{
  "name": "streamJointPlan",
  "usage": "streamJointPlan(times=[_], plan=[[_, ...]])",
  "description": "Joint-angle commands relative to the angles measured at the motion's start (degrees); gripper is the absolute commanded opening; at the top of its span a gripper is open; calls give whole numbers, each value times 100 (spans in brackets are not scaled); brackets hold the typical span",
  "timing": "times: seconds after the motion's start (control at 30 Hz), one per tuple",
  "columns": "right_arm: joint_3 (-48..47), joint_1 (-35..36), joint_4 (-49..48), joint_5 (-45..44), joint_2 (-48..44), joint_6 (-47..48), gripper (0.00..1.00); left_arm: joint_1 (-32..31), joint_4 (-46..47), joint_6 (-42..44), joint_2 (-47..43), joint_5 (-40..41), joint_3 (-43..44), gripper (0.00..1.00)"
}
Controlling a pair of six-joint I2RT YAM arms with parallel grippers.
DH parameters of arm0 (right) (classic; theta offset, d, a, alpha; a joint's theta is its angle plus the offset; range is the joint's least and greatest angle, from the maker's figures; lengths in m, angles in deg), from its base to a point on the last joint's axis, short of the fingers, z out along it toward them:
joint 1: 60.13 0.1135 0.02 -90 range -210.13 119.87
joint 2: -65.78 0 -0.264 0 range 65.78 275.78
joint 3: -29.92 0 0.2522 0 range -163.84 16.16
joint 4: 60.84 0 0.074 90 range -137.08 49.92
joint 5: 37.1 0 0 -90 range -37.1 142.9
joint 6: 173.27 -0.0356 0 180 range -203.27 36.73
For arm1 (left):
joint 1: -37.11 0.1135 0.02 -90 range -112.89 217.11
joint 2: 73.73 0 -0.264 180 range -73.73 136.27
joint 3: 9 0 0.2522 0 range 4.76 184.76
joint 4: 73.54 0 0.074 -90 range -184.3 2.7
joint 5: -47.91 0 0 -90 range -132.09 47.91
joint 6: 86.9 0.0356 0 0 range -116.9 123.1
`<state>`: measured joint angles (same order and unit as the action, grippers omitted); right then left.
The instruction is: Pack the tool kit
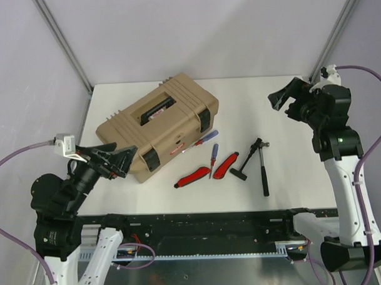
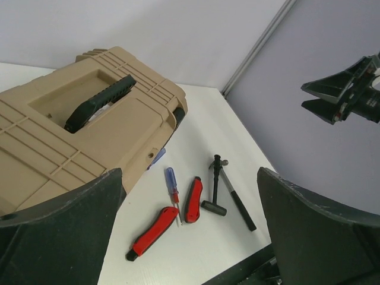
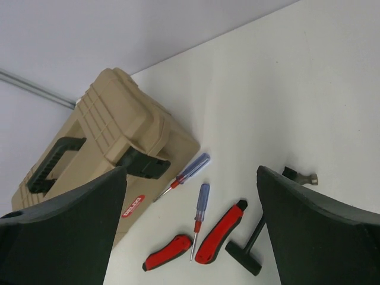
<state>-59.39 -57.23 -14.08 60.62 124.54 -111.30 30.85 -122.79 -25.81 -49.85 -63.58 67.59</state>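
Note:
The tan toolbox (image 1: pixel 158 126) lies shut on the white table (image 1: pixel 284 139), its black handle (image 1: pixel 157 110) flat in the lid and its black latches facing the tools. To its right lie two red-handled knives (image 1: pixel 192 177) (image 1: pixel 226 164), two blue-red screwdrivers (image 1: pixel 214 155) (image 1: pixel 203 140), a black mallet (image 1: pixel 246 162) and a black-gripped hammer (image 1: pixel 264 169). My left gripper (image 1: pixel 123 160) hovers open off the box's near left corner. My right gripper (image 1: pixel 284 102) hangs open above the far right of the table. Both wrist views show the tools between empty fingers (image 2: pixel 59 231) (image 3: pixel 320 231).
Grey walls with metal corner posts (image 1: pixel 62 40) close in the table at the back and sides. A black rail (image 1: pixel 199 220) runs along the near edge between the arm bases. Bare white surface lies between the hammer and the right arm.

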Motion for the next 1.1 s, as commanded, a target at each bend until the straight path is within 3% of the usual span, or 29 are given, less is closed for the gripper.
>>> streamJointPlan(times=[0.0, 0.23, 0.47, 0.57, 0.73, 0.9, 1.07], plan=[[133, 119, 154, 520, -340, 77, 97, -111, -65, 54, 61, 292, 54, 100], [297, 1256, 946, 880, -622, -96, 99, -287, -222, -398, 152, 660, -268, 99], [1141, 3141, 499, -424, -1182, -1198, 99, -785, -1280, -259, 692, 2583, 317, 99], [1537, 3888, -108, -986, -1103, -1471, 99, -964, -1363, -97, 952, 2844, 490, 100], [1724, 4404, -1390, -1340, 77, -1291, 99, -994, -1364, 377, 1699, 3091, 883, 99], [1689, 4206, -3237, -1041, 1528, -1316, 99, -932, -1174, 744, 2336, 3801, 1126, 100], [1285, 4003, -4359, -296, 2672, -1279, 97, -94, -940, 742, 2905, 3316, 1035, 99]])
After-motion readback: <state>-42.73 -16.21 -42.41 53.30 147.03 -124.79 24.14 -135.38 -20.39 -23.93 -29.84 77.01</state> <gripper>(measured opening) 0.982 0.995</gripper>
